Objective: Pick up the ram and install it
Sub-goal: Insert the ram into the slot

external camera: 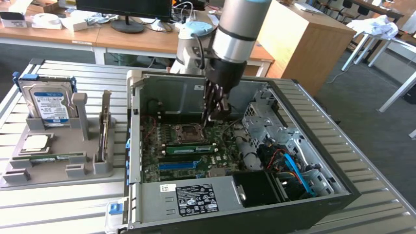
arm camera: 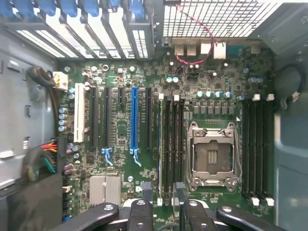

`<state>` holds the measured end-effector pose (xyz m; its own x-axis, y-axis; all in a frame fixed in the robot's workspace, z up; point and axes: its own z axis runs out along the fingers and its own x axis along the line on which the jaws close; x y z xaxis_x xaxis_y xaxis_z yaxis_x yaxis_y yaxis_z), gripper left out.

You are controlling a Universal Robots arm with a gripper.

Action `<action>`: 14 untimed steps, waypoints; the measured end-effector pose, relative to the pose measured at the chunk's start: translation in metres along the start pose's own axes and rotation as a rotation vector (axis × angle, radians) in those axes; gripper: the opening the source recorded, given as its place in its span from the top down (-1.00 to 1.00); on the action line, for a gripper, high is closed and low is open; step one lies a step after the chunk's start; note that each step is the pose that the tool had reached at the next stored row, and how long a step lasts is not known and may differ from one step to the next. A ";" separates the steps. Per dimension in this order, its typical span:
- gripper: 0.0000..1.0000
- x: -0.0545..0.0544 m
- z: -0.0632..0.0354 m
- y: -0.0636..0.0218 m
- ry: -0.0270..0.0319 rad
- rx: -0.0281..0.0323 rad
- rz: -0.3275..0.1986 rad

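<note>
The ram, a slim green stick, stands on edge in a motherboard slot between the CPU socket and the blue slot inside the open computer case. My gripper hangs inside the case just above and behind it, apart from it. In the wrist view my gripper is open, its two dark fingertips straddling the row of dark memory slots beside the CPU socket. Nothing is held between them.
At the exterior view's left a grey fixture holds a hard drive, a CPU chip, a second green stick lying flat and an upright card. Drive cages and cables crowd the case's right side.
</note>
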<state>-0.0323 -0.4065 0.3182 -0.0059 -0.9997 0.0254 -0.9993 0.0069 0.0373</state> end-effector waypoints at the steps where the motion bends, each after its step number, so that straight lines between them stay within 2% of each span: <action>1: 0.38 0.000 -0.0027 0.0001 -0.0001 0.0000 0.000; 8: 0.38 0.001 -0.0217 0.0008 0.0000 0.0000 0.000; 9: 0.38 0.001 -0.0270 0.0010 0.0000 0.0000 0.000; 14: 0.38 0.001 -0.0381 0.0014 0.0000 0.0000 0.000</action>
<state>-0.0323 -0.4066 0.3563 -0.0059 -0.9997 0.0254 -0.9993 0.0069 0.0373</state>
